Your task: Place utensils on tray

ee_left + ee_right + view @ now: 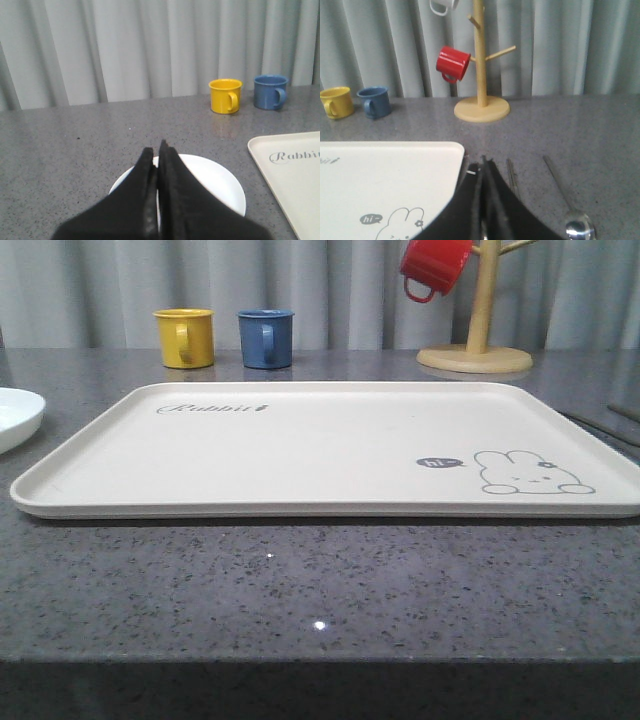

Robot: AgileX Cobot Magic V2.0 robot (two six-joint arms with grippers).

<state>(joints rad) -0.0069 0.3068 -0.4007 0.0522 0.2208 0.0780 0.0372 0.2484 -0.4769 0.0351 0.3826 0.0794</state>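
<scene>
The cream tray with "Rabbit" script and a rabbit drawing lies in the middle of the grey counter, nothing on it. The white plate sits to its left, and my left gripper hangs shut and empty just above the plate. To the right of the tray lie the chopsticks and the spoon, bowl toward me. My right gripper is shut with nothing in it, hovering between the tray's edge and the chopsticks. A thin metal piece shows beside its fingers; I cannot tell whether it is the fork.
A yellow mug and a blue mug stand behind the tray. At the back right a wooden mug tree carries a red mug. Grey curtains close off the back.
</scene>
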